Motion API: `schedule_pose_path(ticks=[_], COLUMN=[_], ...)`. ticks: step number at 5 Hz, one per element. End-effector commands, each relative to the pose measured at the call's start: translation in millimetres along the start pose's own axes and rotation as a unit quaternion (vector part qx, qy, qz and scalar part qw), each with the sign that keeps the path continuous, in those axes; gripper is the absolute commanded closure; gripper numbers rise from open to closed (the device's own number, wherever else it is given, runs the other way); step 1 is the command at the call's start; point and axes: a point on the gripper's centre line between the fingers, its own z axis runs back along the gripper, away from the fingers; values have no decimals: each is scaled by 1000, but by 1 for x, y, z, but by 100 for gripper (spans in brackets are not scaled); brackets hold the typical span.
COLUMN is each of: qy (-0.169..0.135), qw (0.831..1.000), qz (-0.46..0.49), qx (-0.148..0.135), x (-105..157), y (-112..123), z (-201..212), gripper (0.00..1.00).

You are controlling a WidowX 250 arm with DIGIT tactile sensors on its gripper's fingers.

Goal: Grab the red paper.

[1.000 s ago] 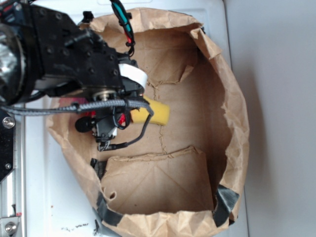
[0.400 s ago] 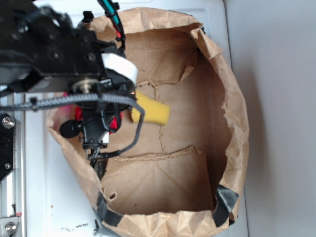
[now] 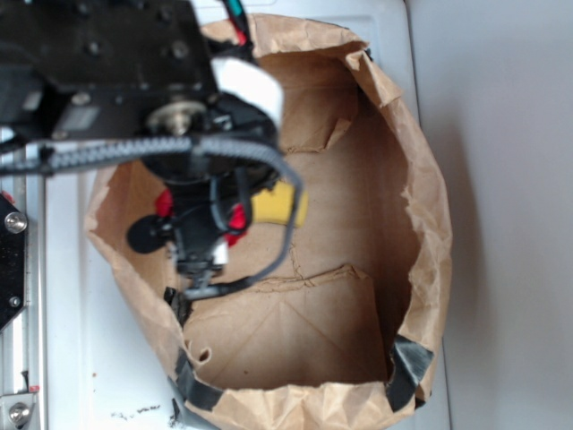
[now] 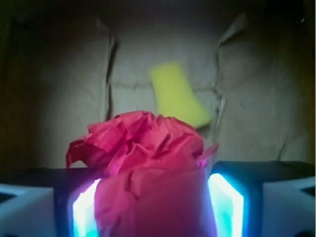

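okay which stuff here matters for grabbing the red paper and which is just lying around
For the job: red paper, between the fingers of the gripper.
Lying about: yellow block; brown bag holding both.

One red paper (image 4: 148,163), one yellow block (image 4: 177,96), one brown paper bag (image 3: 376,269)

the red paper (image 4: 148,168) is being pinched between the two lit fingers (image 4: 224,202) of the gripper (image 4: 150,207); a yellow block (image 4: 175,96) is lying beyond, on brown paper (image 4: 64,89).
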Motion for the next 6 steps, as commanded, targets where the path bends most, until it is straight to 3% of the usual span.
schedule_pose_path(ticks=[1, 3, 6], qy=[-51, -64, -83], qw=[999, 998, 996], qz=[5, 25, 28], qx=[-4, -14, 7], x=[22, 37, 34], y=[-15, -27, -32], z=[35, 68, 68], gripper=[100, 100, 100])
